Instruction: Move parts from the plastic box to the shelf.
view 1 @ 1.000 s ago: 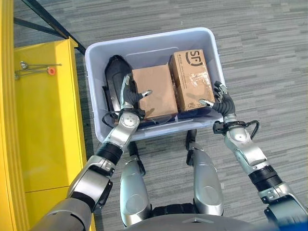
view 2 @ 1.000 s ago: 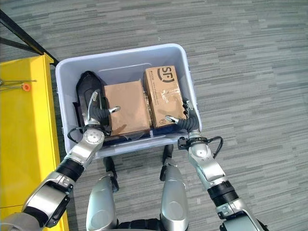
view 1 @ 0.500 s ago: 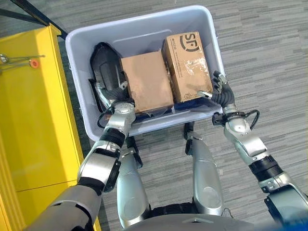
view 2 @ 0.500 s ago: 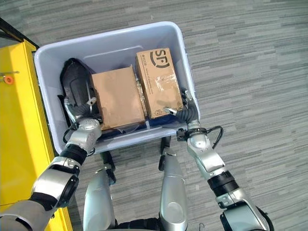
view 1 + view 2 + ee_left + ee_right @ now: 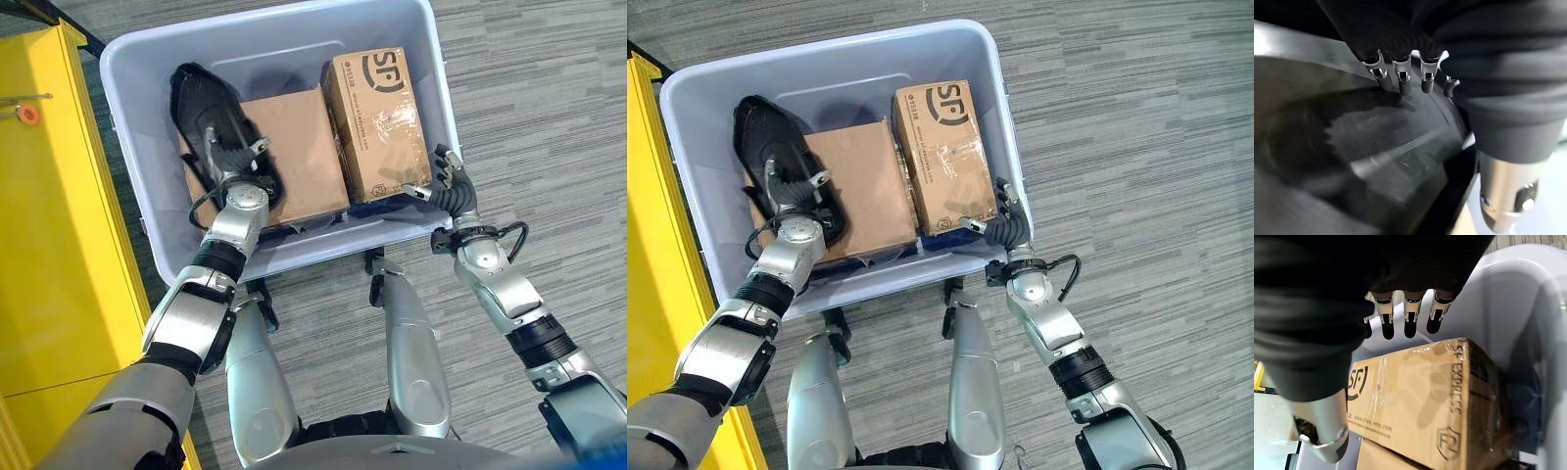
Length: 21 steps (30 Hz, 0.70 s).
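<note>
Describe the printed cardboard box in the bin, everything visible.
The printed cardboard box is a brown corrugated carton, closed, its top seam sealed with clear glossy tape, dark print on top and side. It lies flat in the right part of the plastic box, beside a plain cardboard box. The right hand is open at its near right corner; contact is unclear.

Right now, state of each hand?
Left hand: open, fingers resting on the black part in the plastic box.
Right hand: open beside the printed cardboard box, holding nothing.
</note>
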### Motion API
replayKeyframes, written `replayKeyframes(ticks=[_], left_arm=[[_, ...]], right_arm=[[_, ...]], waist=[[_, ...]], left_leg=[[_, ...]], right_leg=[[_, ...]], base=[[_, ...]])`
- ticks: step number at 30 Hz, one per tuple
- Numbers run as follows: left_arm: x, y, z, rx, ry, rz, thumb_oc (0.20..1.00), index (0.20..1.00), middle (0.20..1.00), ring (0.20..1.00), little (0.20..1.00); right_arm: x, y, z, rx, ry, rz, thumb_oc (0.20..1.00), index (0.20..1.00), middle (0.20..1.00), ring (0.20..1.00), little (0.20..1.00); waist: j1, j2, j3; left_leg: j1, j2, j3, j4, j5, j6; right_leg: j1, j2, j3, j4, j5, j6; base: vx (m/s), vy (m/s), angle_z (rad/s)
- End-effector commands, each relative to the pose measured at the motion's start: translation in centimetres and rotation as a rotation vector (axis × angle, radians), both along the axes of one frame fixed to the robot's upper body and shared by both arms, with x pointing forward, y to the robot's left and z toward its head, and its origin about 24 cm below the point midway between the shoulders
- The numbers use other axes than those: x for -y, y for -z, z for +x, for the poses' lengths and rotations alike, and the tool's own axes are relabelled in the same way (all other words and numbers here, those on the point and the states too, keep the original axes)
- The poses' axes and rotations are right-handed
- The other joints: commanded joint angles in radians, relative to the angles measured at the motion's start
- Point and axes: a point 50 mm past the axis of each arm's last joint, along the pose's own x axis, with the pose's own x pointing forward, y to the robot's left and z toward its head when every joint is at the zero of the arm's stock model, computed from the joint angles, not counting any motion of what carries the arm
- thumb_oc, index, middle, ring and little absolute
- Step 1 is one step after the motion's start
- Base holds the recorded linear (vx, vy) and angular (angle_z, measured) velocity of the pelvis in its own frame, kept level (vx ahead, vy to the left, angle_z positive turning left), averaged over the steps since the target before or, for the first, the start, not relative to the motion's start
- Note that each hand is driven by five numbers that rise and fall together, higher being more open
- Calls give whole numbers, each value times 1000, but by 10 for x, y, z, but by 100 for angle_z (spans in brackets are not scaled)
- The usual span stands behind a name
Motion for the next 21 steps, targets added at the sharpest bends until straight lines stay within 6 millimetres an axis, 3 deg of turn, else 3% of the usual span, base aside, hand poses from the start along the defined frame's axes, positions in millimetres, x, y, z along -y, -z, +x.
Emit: replayKeyframes(ticks=[1,4,7,8,9,11,12,14,15,21], left_arm=[[63,41,-7,-201,398,24,1000,1000,1000,1000,1000],[96,58,-21,-253,490,-261,1000,1000,1000,1000,1000],[110,78,-35,-262,527,-159,1000,1000,1000,1000,1000],[109,72,-37,-183,465,-68,1000,1000,1000,1000,1000],[97,58,-36,-38,321,59,1000,1000,1000,1000,1000],[72,28,-37,230,101,141,1000,1000,1000,1000,1000],[61,11,-43,375,16,174,1000,1000,1000,1000,1000],[48,-5,-52,523,-78,163,1000,1000,1000,1000,1000],[42,-16,-57,602,-114,166,1000,1000,1000,1000,1000],[35,-27,-69,729,-167,268,1000,1000,1000,1000,1000]], right_arm=[[-8,-23,-4,102,-75,22,1000,1000,1000,1000,1000],[-10,-21,-6,111,-98,15,1000,1000,1000,1000,1000],[-10,-21,-10,121,-78,28,1000,1000,1000,1000,1000],[-8,-19,-12,112,-77,34,1000,1000,1000,1000,1000],[-5,-14,-14,102,-76,35,1000,1000,1000,1000,1000],[-4,-5,-20,88,-67,44,1000,1000,1000,1000,1000],[-2,1,-24,84,-54,56,1000,1000,1000,1000,1000],[-1,8,-29,79,-34,66,1000,1000,1000,1000,1000],[-2,9,-29,85,-23,81,1000,1000,1000,1000,1000],[-8,17,-31,68,-19,109,1000,1000,1000,1000,1000]], waist=[[-56,-50,-31],[-66,-48,-31],[-59,-54,-31],[-57,-57,-31],[-49,-55,-31],[-31,-48,-31],[-14,-45,-31],[10,-43,-31],[25,-44,-31],[64,-54,-31]], left_leg=[[-26,-45,85,-7,21,48],[-13,-44,96,-7,11,51],[-4,-41,95,-14,12,47],[4,-41,98,-16,10,48],[11,-43,96,-20,11,48],[15,-51,85,-19,9,50],[15,-56,75,-18,8,50],[20,-62,58,-23,7,50],[2,-66,54,-37,36,59],[15,-68,30,-64,53,52]], right_leg=[[2,89,39,101,-111,22],[12,90,49,95,-115,23],[29,89,44,76,-108,25],[36,88,43,72,-108,26],[44,87,43,71,-110,23],[53,82,36,75,-115,23],[59,77,27,75,-117,24],[72,71,11,75,-120,24],[58,69,-2,66,-96,17],[87,66,-36,63,-98,16]], base=[[22,59,-19],[26,14,-22],[14,-85,1],[34,-63,6],[27,-47,5],[31,-87,1],[33,-133,2],[2,-156,12],[-35,-160,23],[8,-93,21]])
